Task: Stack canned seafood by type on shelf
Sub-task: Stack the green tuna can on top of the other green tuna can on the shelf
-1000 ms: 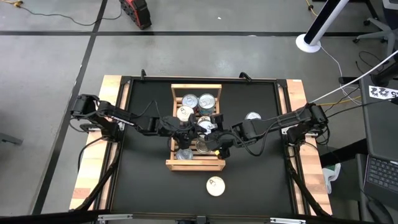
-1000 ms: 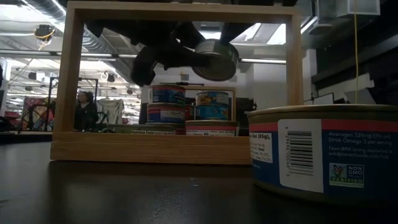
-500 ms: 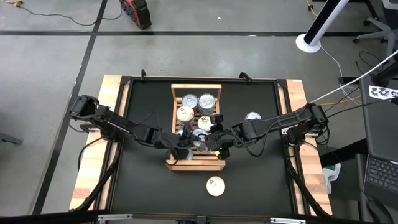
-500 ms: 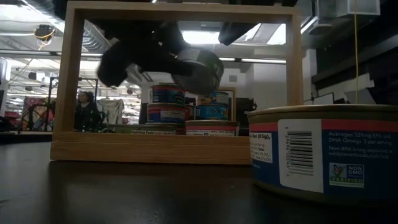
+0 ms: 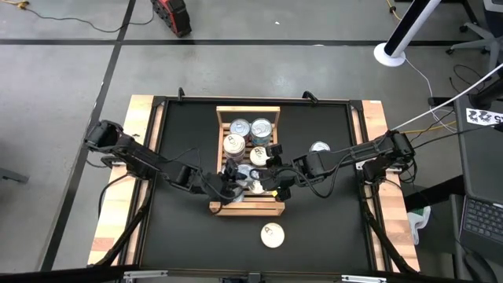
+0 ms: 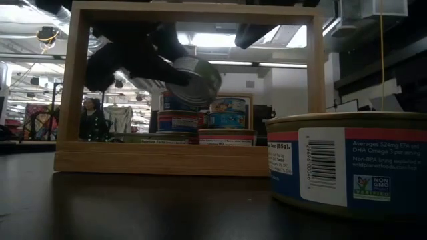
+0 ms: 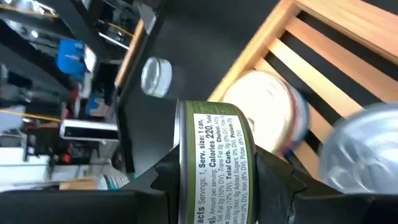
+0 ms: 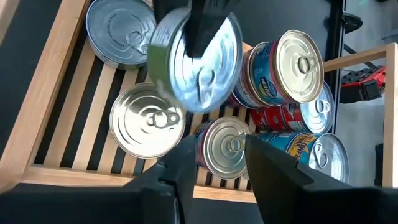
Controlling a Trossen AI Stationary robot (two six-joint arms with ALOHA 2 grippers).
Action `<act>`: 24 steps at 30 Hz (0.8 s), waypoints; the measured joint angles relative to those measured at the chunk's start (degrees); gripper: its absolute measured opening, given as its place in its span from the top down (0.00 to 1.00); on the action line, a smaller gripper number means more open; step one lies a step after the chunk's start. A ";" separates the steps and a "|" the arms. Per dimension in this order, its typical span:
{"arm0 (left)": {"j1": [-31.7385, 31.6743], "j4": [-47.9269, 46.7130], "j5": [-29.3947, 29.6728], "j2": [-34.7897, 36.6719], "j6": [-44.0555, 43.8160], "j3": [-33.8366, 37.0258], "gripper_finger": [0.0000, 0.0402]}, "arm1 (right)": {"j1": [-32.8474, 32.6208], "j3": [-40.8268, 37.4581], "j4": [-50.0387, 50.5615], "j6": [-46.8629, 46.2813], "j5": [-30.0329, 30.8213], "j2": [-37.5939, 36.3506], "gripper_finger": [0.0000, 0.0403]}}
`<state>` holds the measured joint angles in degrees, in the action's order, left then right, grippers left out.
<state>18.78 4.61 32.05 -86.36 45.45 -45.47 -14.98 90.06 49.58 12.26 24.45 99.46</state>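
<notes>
The wooden slatted shelf (image 5: 247,111) stands mid-table and holds several tins: two silver-lidded ones (image 5: 250,127) at its far end, cream-lidded ones (image 5: 233,144) behind the grippers, and flat silver tins (image 8: 146,121) on the near slats. My left gripper (image 5: 230,179) is over the shelf's near half, shut on a green-labelled tin (image 7: 217,155), which shows tilted in the low view (image 6: 193,80). My right gripper (image 5: 271,179) hovers open beside it, its fingers (image 8: 183,165) above a blue-labelled tin (image 8: 227,146). My left gripper pinches the green-labelled tin across its two flat ends, one finger (image 8: 208,25) over the silver lid (image 8: 199,74), the other on the bottom. The label wall (image 7: 217,149) shows face-on between the fingers. The tin is lifted clear above the shelf slats, tilted on edge.
One tin with a cream lid (image 5: 272,235) stands on the black table near the front edge, large in the low view (image 6: 347,163). Another tin (image 5: 319,147) stands right of the shelf. The shelf's raised end rail (image 6: 193,10) frames the low view. Wooden planks (image 5: 126,189) border the table.
My left gripper has carried the green-labelled tin from the shelf's middle toward the near-left part of the shelf and somewhat down. The tin has tipped further onto its edge. My right gripper has stayed where it was.
</notes>
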 joint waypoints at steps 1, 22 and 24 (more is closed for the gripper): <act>0.30 -1.99 0.09 0.89 -1.24 0.00 0.67 | 0.00 0.00 0.02 0.01 0.00 0.00 0.66; 6.39 -13.83 0.05 10.22 -6.96 -0.02 0.67 | 0.02 0.00 -0.30 -0.22 -0.74 0.00 0.66; 6.04 -11.93 0.95 10.22 -4.72 0.00 0.67 | 0.02 0.00 -0.32 -0.85 -2.58 0.00 0.66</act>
<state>24.82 -7.33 33.00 -76.14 40.73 -45.47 -14.96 90.06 49.27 11.41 21.86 99.46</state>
